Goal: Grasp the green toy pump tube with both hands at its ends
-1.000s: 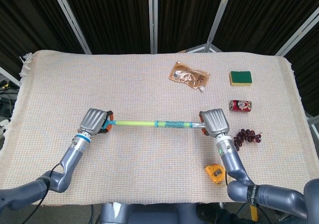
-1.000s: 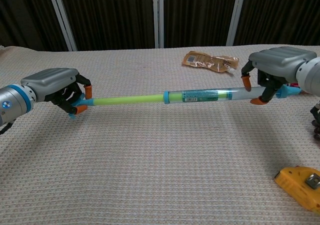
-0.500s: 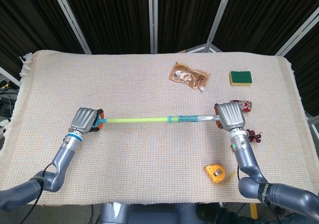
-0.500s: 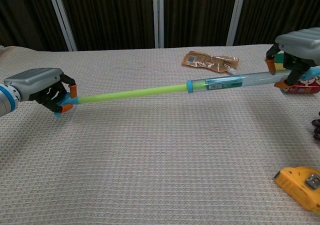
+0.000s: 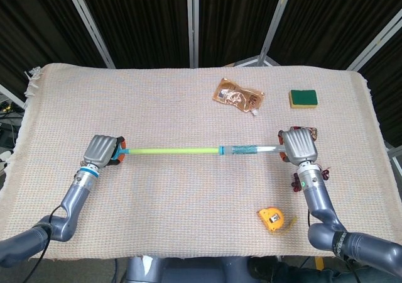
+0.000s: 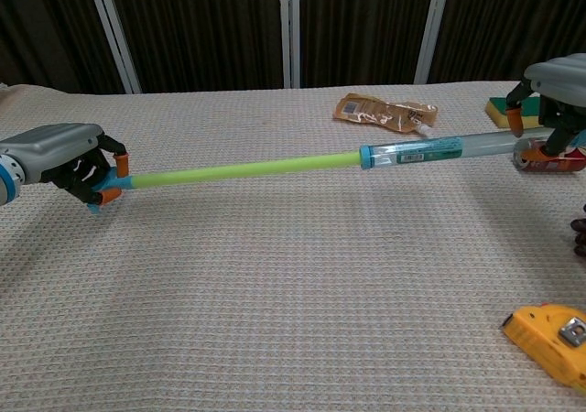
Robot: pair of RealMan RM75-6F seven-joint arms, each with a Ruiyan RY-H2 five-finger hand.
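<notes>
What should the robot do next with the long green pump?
Probably just hold steady. The left robot hand and right robot hand each grip an end of the green pump tube, and its green rod already shows far out of the clear barrel.

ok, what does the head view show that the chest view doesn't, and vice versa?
Head view only: the full fringed beige tablecloth with all its edges, both forearms, and both sides of the dark grape bunch, mostly hidden by the right arm.

Chest view only: a side-on look at fingers wrapping the tube ends, with the tube off the cloth.

Both: green toy pump tube held by the left hand and right hand, brown foil pouch, green-yellow sponge, red can, yellow tape measure.
</notes>
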